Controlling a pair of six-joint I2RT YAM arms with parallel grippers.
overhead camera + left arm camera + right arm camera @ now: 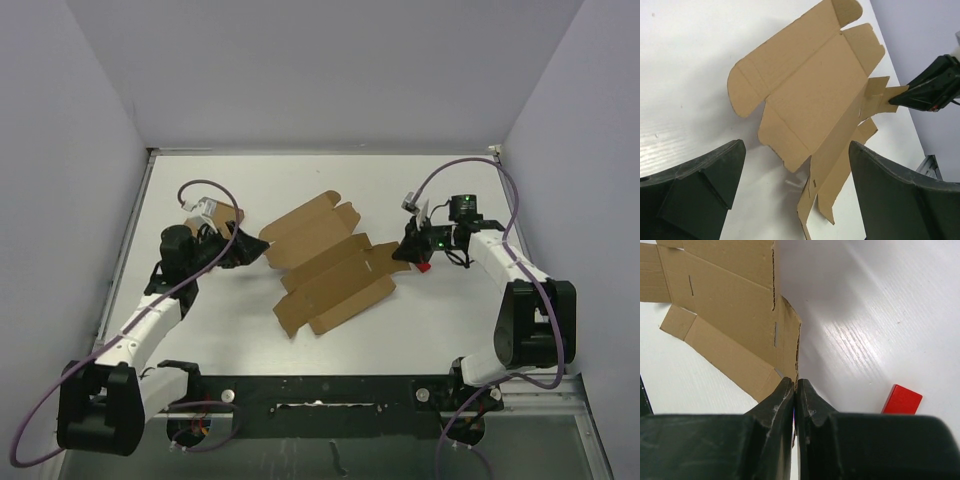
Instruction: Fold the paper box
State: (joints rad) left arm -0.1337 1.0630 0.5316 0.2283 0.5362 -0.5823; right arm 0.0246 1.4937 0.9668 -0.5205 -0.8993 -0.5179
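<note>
The paper box (325, 268) lies spread open in the middle of the bench (300, 180). The right end effector (405, 254) is pinched shut on a small flap at its edge. The left end effector (248, 250) is wide apart beside it. The sheet looks light and bendy, and may slide; grab flaps near creases.

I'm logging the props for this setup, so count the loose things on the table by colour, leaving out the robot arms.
Brown: 2, the paper box, an unfolded cardboard sheet, and another cardboard piece
Red: 1, a small red block
Total: 3
</note>
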